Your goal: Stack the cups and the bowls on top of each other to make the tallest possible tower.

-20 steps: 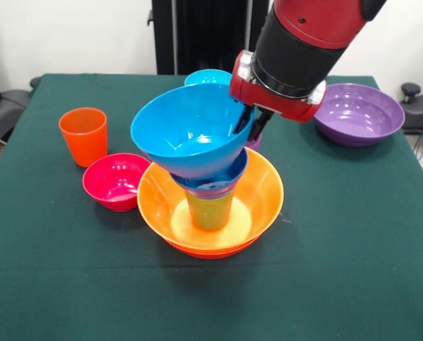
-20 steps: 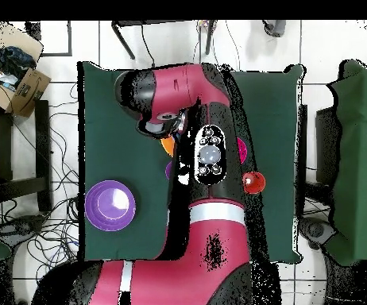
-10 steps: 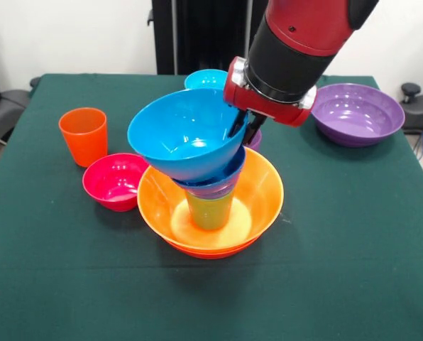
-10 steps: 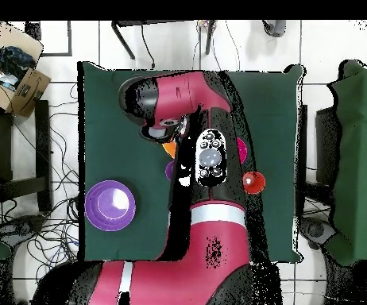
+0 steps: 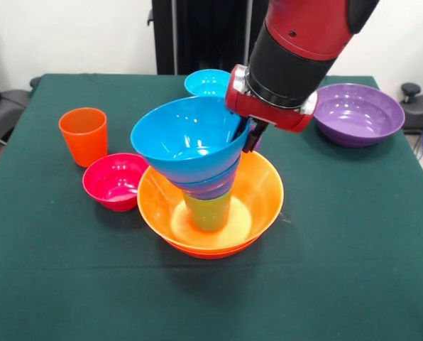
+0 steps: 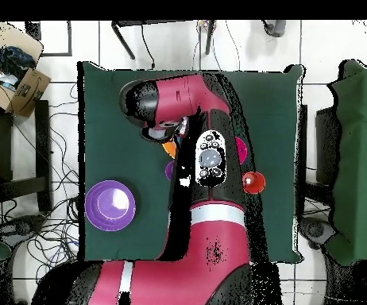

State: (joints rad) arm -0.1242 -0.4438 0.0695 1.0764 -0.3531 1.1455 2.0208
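The red arm (image 6: 195,198) runs from the bottom edge up over the green table (image 6: 111,111) and bends left at its top, covering the table's middle. Left of the arm and well apart from it, a purple bowl (image 6: 111,205) sits near the table's lower left corner. Touching the arm's left edge show a sliver of orange (image 6: 168,147) and, just below it, a sliver of purple (image 6: 170,169). On the arm's right edge a magenta sliver (image 6: 241,146) peeks out, and lower right of that sits an orange-red round shape (image 6: 253,183). The gripper is hidden under the arm.
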